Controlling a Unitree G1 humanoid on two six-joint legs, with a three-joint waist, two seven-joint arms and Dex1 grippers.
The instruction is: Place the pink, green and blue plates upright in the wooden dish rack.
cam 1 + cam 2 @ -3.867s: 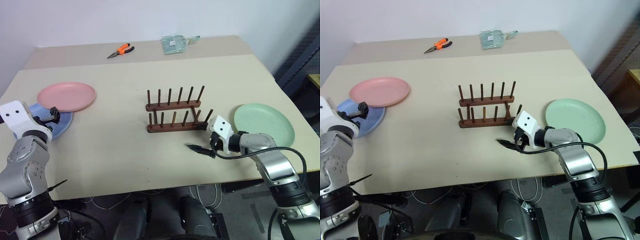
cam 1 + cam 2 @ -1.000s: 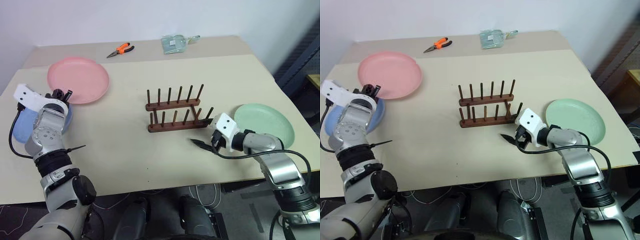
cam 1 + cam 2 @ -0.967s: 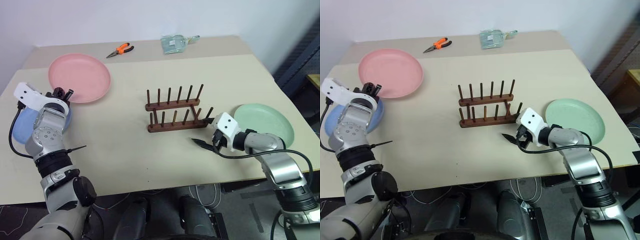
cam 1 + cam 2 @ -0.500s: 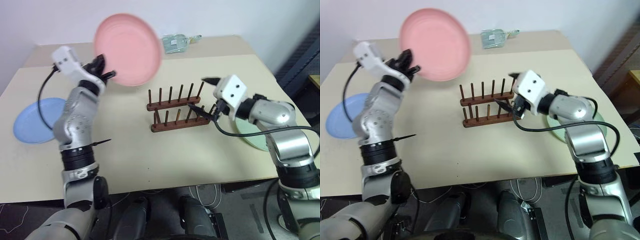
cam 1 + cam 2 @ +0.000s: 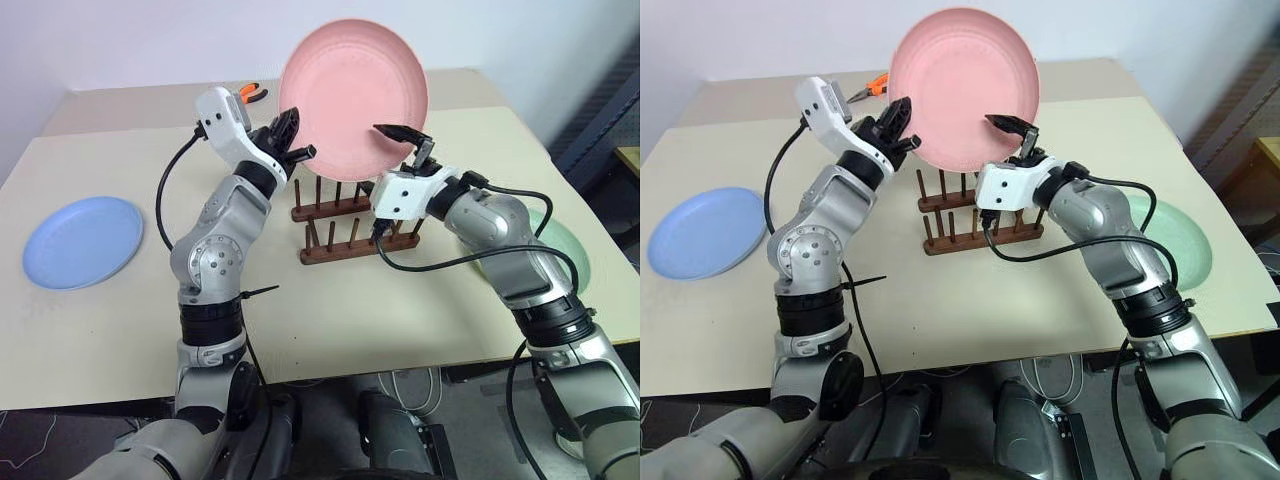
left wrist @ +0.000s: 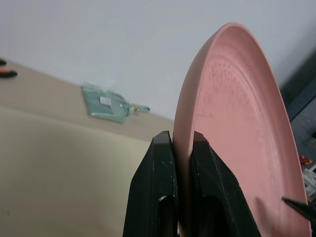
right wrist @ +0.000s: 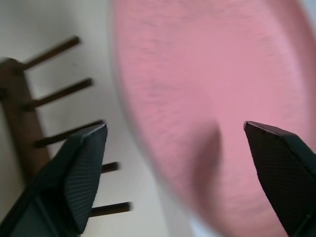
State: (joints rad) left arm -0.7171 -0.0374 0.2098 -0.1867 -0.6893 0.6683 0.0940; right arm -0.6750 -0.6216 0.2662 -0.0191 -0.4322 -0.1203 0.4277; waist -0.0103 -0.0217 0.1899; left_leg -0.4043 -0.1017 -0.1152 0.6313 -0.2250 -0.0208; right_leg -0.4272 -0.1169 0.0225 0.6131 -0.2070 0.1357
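Observation:
The pink plate [image 5: 352, 95] hangs upright in the air above the wooden dish rack [image 5: 350, 225]. My left gripper [image 6: 181, 140] is shut on the plate's left rim, which is clamped between both black fingers. My right gripper [image 7: 174, 127] is open at the plate's lower right side, its fingers spread wide with the plate's face just ahead of them. The blue plate [image 5: 80, 240] lies flat at the table's left. The green plate [image 5: 1175, 240] lies flat at the right, partly hidden behind my right arm.
Orange-handled pliers [image 5: 868, 88] lie at the back of the table, behind my left arm. A translucent teal dustpan [image 6: 111, 103] also sits near the far edge. The rack's pegs [image 7: 59, 91] stand bare beneath the plate.
My left gripper has swung the pink plate to the right, from the left of the rack to above it. My right gripper has risen and turned up to the plate's lower right edge.

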